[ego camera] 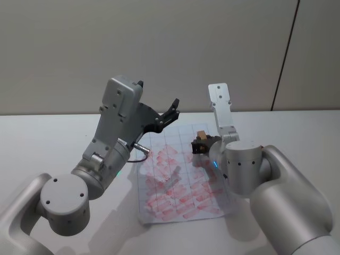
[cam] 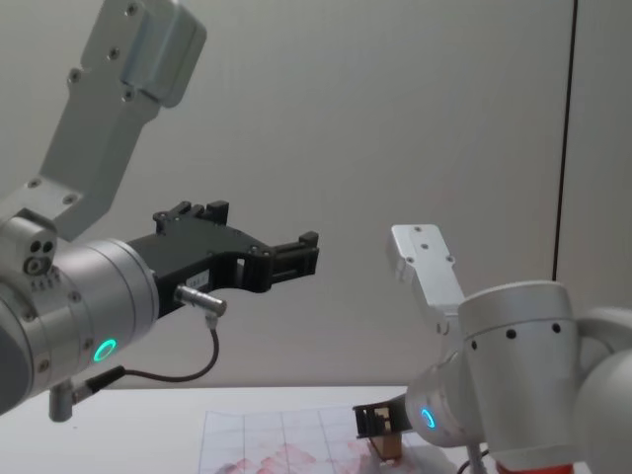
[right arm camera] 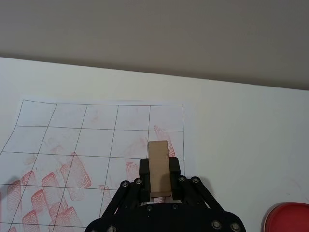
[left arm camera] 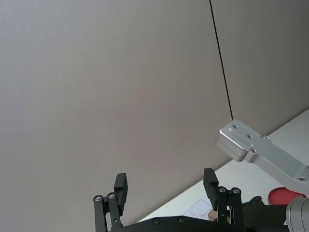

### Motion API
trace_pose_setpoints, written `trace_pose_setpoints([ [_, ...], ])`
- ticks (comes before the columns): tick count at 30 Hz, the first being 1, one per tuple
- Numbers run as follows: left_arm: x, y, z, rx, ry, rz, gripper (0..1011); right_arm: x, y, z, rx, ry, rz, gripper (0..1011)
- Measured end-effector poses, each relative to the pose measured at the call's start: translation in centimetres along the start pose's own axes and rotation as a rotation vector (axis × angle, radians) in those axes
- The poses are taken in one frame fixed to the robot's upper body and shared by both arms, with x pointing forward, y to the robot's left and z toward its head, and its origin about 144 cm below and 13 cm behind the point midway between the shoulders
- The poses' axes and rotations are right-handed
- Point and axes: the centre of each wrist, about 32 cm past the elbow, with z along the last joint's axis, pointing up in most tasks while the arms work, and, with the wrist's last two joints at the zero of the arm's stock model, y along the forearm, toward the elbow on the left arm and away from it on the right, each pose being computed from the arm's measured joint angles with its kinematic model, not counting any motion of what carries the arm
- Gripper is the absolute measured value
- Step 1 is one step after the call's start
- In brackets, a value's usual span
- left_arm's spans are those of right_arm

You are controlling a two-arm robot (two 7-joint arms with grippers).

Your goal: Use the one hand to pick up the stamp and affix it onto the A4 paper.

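Snugly between the right gripper's [right arm camera: 159, 170] clamped fingers sits the stamp [right arm camera: 158, 157], its free end over the A4 paper [right arm camera: 87, 130], while the left gripper [left arm camera: 164, 186] hangs raised, wide open and empty.

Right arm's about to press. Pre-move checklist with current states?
1. Grip: ok. The right gripper is shut on the stamp, whose end sticks out past the fingers.
2. Stamp over the A4 paper: ok. It is above the grid, near the edge closest to the ink pad.
3. Height above the sheet: little or none.
4. Clean target cell: not ok. Red prints lie right around the stamp, while the far row looks emptier.
5. Stamp face inked: cannot tell, since the face is hidden.
6. Left gripper out of the way: ok. It is open, raised and off the sheet.
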Motion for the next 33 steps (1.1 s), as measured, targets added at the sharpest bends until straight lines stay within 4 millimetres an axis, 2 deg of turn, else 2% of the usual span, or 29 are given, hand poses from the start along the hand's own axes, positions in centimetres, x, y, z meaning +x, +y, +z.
trace_pose_setpoints([
  [11, 0.0, 0.0, 0.0, 0.0, 0.0, 0.0, 1001, 0.1, -1.1, 0.6, 0.051, -0.003, 0.0, 217],
  [19, 0.0, 0.0, 0.0, 0.0, 0.0, 0.0, 1001, 0.6, -3.0, 2.5, 0.153, -0.01, -0.014, 217],
  [24, 0.0, 0.0, 0.0, 0.0, 0.0, 0.0, 1001, 1.4, -4.3, 3.5, 0.209, -0.004, -0.041, 217],
  [33, 0.0, 0.0, 0.0, 0.0, 0.0, 0.0, 1001, 3.1, -5.6, 3.9, 0.233, 0.007, -0.096, 216],
])
